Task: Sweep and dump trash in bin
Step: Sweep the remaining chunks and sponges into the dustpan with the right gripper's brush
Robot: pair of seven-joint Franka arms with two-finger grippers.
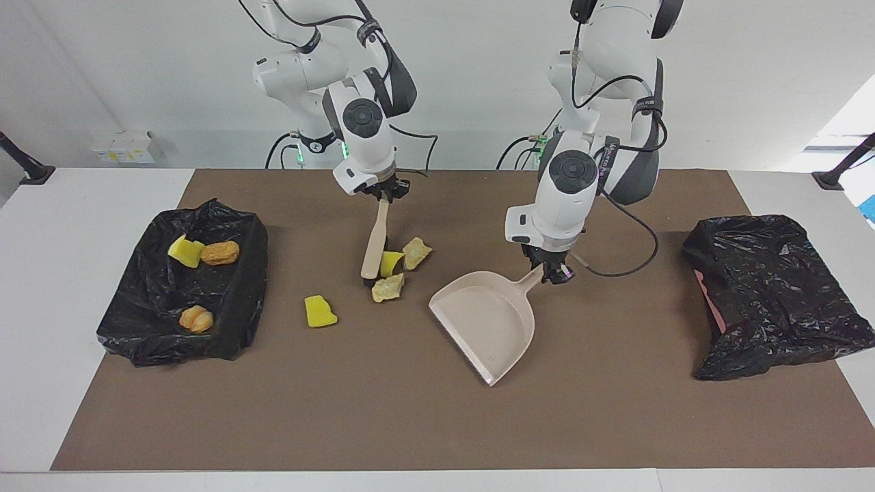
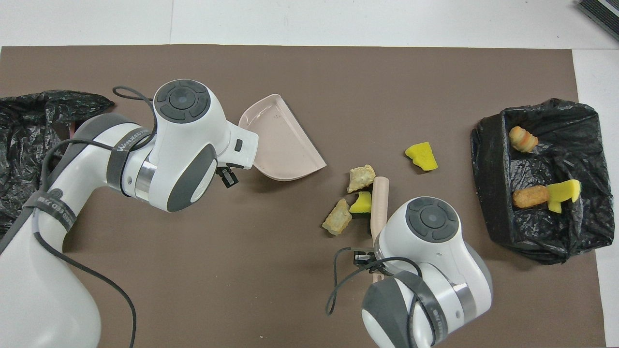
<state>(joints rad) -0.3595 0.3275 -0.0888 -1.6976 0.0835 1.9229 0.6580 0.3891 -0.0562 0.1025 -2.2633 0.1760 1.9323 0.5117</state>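
My right gripper is shut on the handle of the beige brush, which stands steeply with its black bristles on the brown mat. A yellow sponge chunk and two pale beige lumps sit bunched against the brush. Another yellow chunk lies alone, toward the bin. My left gripper is shut on the handle of the beige dustpan, whose mouth faces off to the side of the bunched trash. The black-lined bin at the right arm's end holds a yellow chunk and two orange-brown pieces.
A crumpled black bag over something pink lies at the left arm's end of the table. The brown mat covers most of the table, with white tabletop around it.
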